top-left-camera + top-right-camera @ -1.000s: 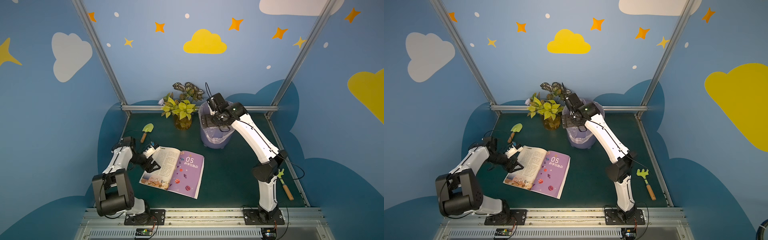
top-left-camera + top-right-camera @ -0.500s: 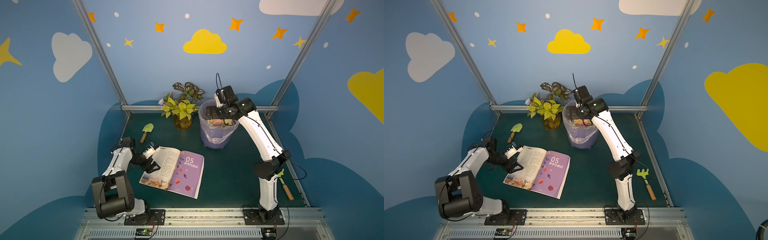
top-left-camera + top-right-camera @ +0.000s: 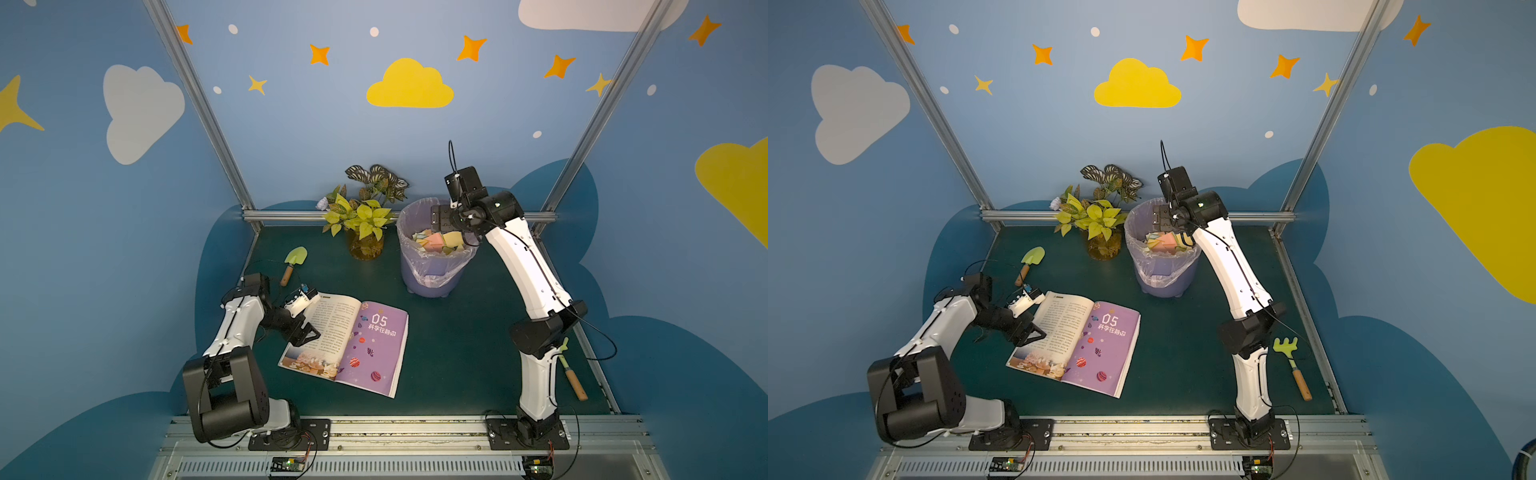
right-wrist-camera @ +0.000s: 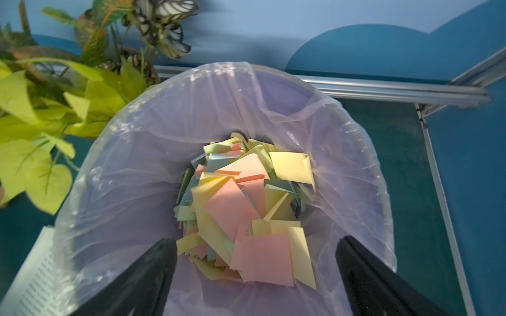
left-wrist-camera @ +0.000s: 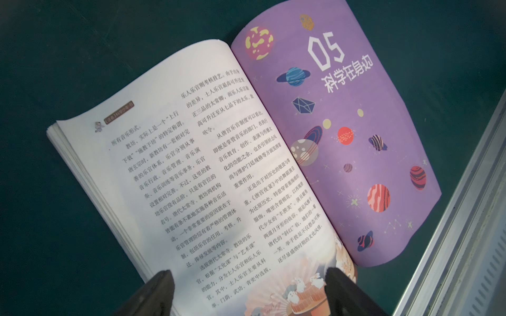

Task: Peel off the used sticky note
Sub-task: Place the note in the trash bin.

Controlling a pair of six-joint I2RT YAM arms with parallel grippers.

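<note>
On the tabletop (image 3: pixel 457 340), the open book (image 3: pixel 345 340) read "05 科学在身边" on its purple page (image 5: pixel 342 131); the left tool (image 5: pixel 249 275) sat over it, jaws apart. The right tool (image 4: pixel 256 242) hung, jaws apart, above sticky notes (image 4: pixel 241 197) heaped in the bin (image 4: pixel 137 153).

Robot lab test booth got up like a kids' playroom. Blue walls (image 3: pixel 316 137) with painted clouds and stars, bare aluminium posts (image 3: pixel 201 112), robot arms (image 3: pixel 525 270) bolted to a metal rail (image 3: pixel 415 426) at 6 o'clock. Green mat (image 3: pixel 457 353), picture book (image 3: pixel 345 336) centre, plant (image 3: pixel 361 216) at 12, toy trowel (image 3: pixel 296 257) at 10, toy rake (image 3: pixel 1285 345) at 4.
</note>
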